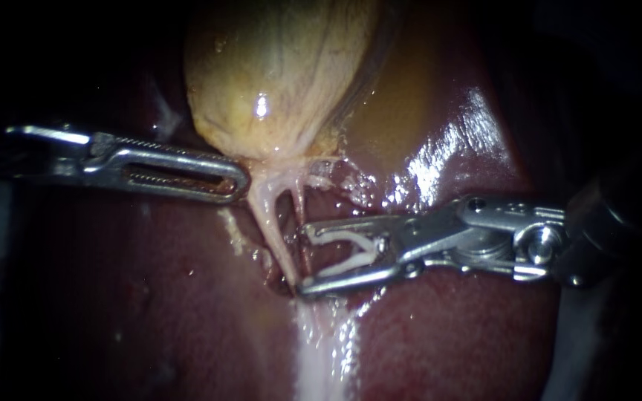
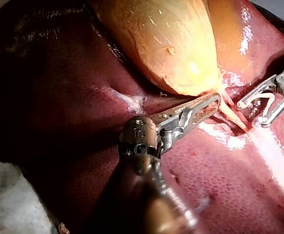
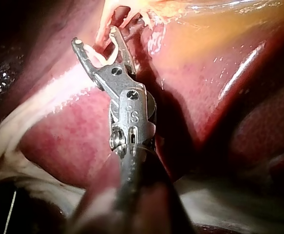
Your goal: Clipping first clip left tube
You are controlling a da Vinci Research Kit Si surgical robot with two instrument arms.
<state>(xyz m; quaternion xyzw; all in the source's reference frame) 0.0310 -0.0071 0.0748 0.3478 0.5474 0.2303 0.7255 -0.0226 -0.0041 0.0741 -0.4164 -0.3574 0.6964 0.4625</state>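
Below the gallbladder (image 1: 276, 67) the left tube (image 1: 271, 230) runs thin, wet and, we judge, easily torn, best taken mid-length, just ahead of the wide jaws of our right instrument (image 1: 305, 258), which hold a clip (image 1: 347, 263); the jaws of our left instrument (image 1: 241, 180) lie closed

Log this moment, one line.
left instrument: shut just below gallbladder | right instrument: holds open clip beside left tube | clip: not yet on tube

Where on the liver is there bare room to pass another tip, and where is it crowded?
Free: the bare liver under the left instrument, left of the tubes; also the liver under the right instrument. Crowded: below the gallbladder, where the tubes run between both tips and the right jaws hold a clip.
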